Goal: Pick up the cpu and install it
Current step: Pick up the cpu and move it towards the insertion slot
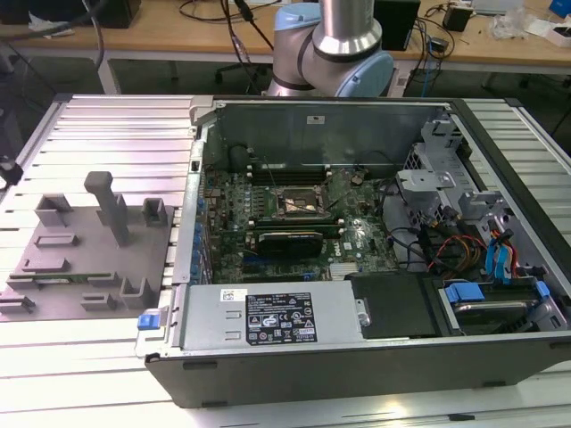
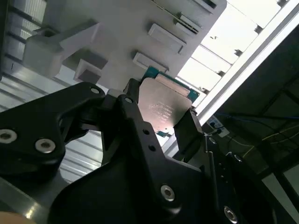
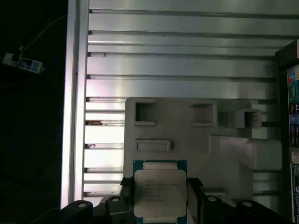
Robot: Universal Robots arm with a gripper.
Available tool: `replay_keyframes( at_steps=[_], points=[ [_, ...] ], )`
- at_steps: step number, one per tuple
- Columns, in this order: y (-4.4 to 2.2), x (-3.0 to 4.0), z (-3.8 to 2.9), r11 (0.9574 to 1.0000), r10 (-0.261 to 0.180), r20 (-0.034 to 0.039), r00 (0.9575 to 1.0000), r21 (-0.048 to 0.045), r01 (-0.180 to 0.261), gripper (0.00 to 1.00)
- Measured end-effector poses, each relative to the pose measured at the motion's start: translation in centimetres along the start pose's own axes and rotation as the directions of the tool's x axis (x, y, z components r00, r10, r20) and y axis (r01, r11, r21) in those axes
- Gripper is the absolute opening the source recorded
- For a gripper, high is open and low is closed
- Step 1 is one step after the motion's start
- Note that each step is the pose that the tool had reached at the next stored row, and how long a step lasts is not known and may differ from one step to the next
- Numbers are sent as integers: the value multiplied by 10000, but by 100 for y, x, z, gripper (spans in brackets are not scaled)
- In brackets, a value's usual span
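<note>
Cpu [image 3: 160, 196]: sat squarely between the fingers of the gripper [image 3: 160, 185], clamped at two opposite edges; grey parts tray [image 3: 196, 135] lay beyond.

1. I read this place as a robotics lab or electronics workshop; items 2–7 are my grounds.
2. Work table [image 1: 98, 125]: a top of ribbed aluminium slats, not household furniture.
3. Robot arm [image 1: 335, 45]: silver tube and pale blue joints, standing behind the table.
4. Computer case [image 1: 294, 379]: lying open on the table, its circuit board [image 1: 285, 223] and wiring bare.
5. Grey parts holder [image 1: 89, 259]: moulded pockets and posts, set on the slats beside the case.
6. Gripper [image 3: 160, 184], first wrist view: black fingers clamped on the cpu [image 3: 160, 198].
7. Wooden bench [image 1: 169, 36] at the back, strewn with cables [image 1: 219, 13]; a power strip [image 3: 23, 63] lies on the dark floor.
</note>
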State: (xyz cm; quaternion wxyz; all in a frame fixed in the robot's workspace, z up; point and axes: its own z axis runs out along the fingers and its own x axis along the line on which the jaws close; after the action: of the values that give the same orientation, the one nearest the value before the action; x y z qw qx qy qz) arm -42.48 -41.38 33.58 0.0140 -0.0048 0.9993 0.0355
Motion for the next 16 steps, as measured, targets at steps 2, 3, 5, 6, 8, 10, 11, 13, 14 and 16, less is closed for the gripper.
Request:
replay_keyframes(
  at_steps=[2,3,5,6,8,10,11,13,14,16],
  points=[
    [15,-6,-198,10000,0,0,10000,0,0,54],
    [18,-7,-236,10000,0,0,10000,0,0,54],
    [23,-9,-306,10000,0,0,10000,0,0,54],
    [29,-11,-392,10000,0,0,10000,1,0,54],
    [34,-13,-456,10000,0,1,10000,0,0,54],
    [38,-15,-515,10000,0,0,10000,1,0,54],
    [40,-16,-544,10000,0,2,10000,0,0,54],
    [45,-17,-604,10000,0,2,10000,0,0,54],
    [47,-18,-636,10000,0,1,10000,0,0,54],
    [52,-20,-695,10000,0,1,10000,0,0,54]
  ],
)
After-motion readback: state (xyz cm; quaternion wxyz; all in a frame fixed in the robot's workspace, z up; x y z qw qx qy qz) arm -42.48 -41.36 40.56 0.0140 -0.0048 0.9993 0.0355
